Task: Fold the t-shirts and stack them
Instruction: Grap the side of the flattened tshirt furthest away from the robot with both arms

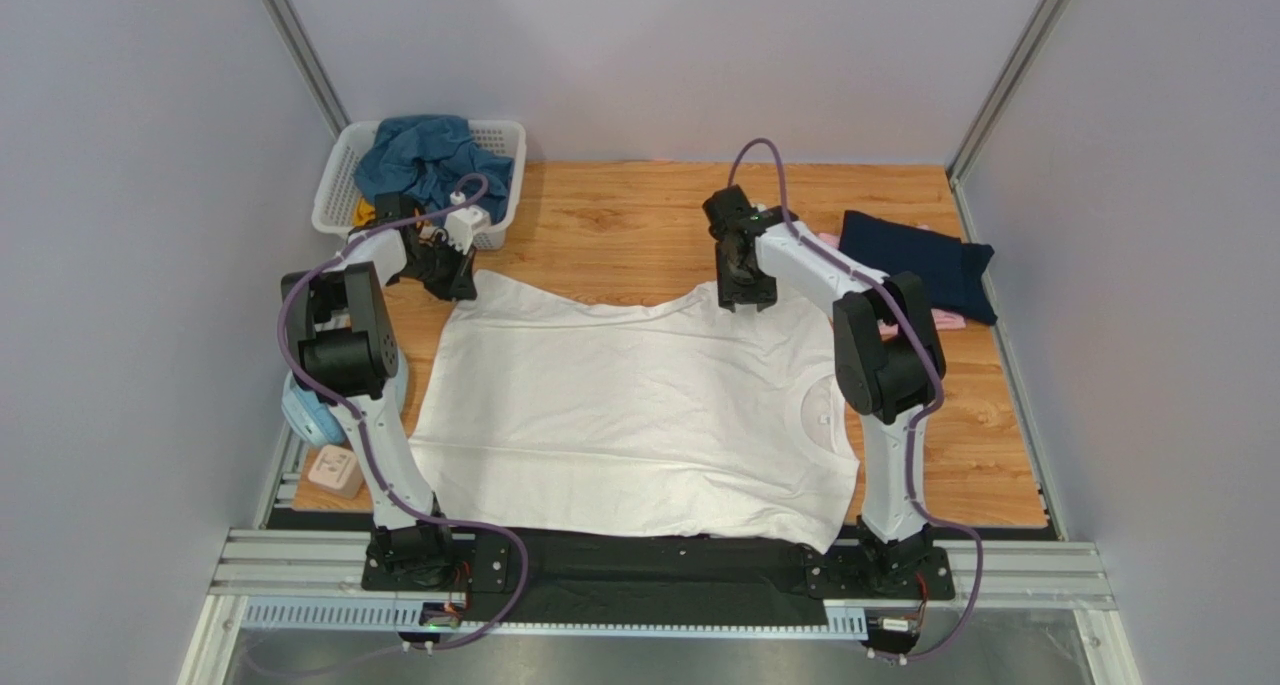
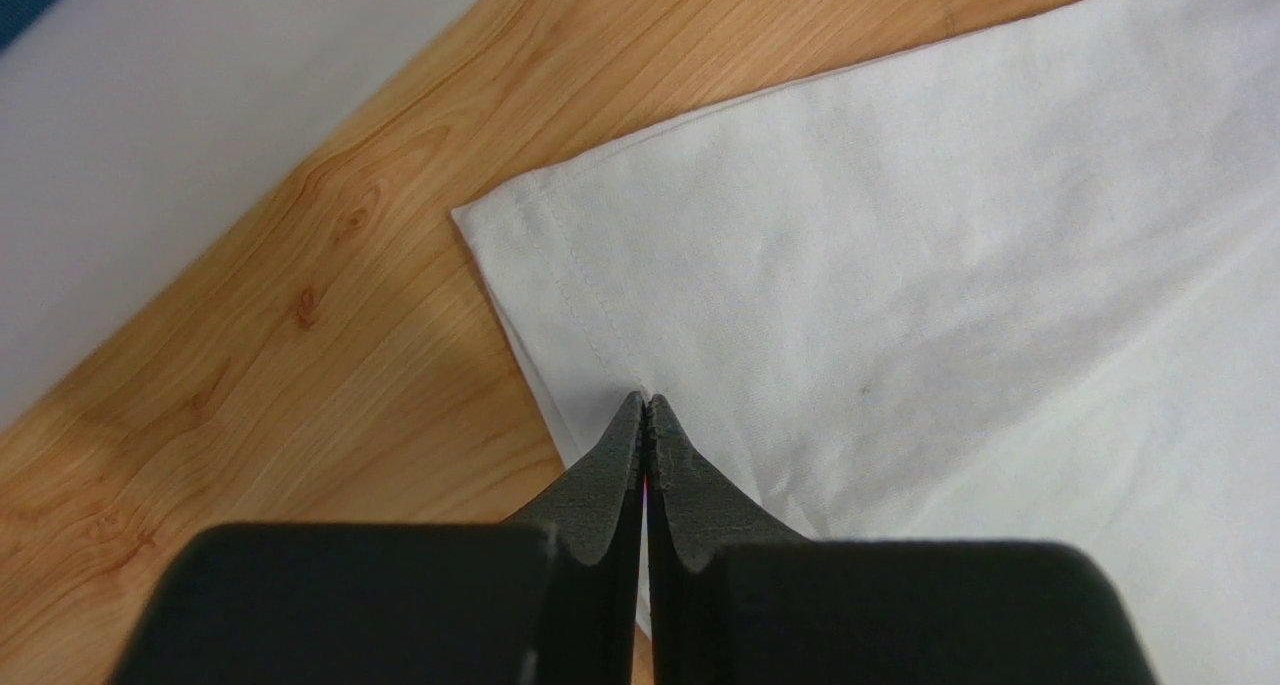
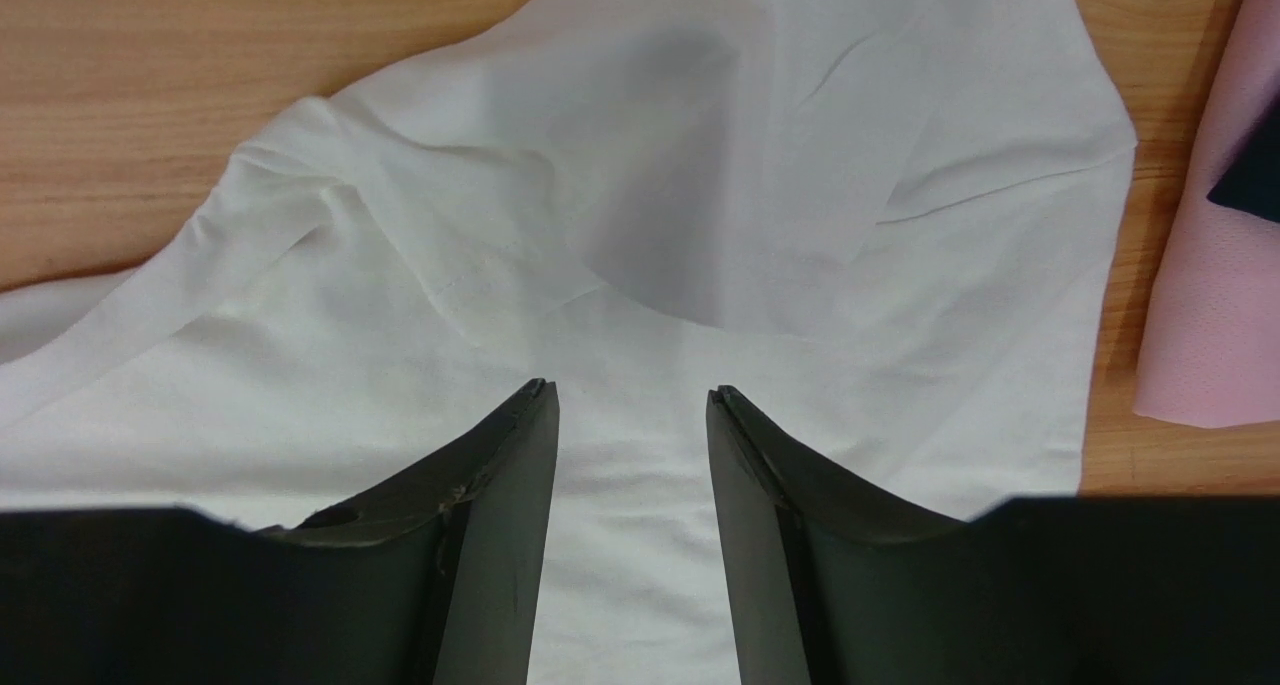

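The white t-shirt [image 1: 631, 415] lies spread flat on the worktop [image 1: 631, 220], its long axis running left to right. The left tool [image 2: 646, 403] is pinched together on the far-left corner's hem. The right tool [image 3: 624, 396] hangs over the far-right cloth, jaws apart.

No legible text, label, brand, number or sign in top, left wrist or right wrist view.

The white t-shirt [image 1: 631, 415] is plain, with no print, against the orange-brown wood grain and dark knots of the table [image 1: 631, 220]. The slatted basket [image 1: 340, 178] is white and its crumpled shirt [image 1: 428, 153] teal-blue. The folded shirt [image 1: 917, 258] is navy, the pink shirt [image 3: 1202, 310] pale, the headphones [image 1: 308, 412] light blue.
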Controlling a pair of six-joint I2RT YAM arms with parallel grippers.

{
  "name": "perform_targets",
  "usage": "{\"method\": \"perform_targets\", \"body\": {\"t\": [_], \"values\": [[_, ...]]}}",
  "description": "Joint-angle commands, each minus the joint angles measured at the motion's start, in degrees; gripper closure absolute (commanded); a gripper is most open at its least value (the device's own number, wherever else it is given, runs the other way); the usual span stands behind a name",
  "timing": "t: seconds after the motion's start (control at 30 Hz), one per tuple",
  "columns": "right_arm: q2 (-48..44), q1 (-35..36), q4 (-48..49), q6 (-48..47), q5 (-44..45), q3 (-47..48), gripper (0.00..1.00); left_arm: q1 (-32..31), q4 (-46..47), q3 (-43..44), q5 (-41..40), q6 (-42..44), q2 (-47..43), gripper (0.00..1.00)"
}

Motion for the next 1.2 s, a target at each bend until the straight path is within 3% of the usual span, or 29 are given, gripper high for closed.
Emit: {"method": "perform_targets", "body": {"t": [0.0, 0.33, 0.67, 1.17], "values": [[-1.09, 4.19, 0.93, -5.67, 15.22, -0.95, 0.53, -0.02, -0.91, 1.67, -0.21, 0.74, 0.16, 0.96], [4.09, 5.69, -0.82, -7.17, 30.88, 1.94, 0.54, -0.02, -1.26, 1.40, -0.30, 1.27, -0.46, 0.97], [6.90, 4.46, -1.87, -6.65, 28.08, 5.37, 0.61, -0.02, -1.52, 1.49, -0.21, 1.27, -0.19, 0.97], [8.49, 5.52, -2.05, -5.07, 21.93, 6.51, 0.60, -0.02, -2.05, 2.72, -0.38, 1.00, -0.28, 0.97]]}}
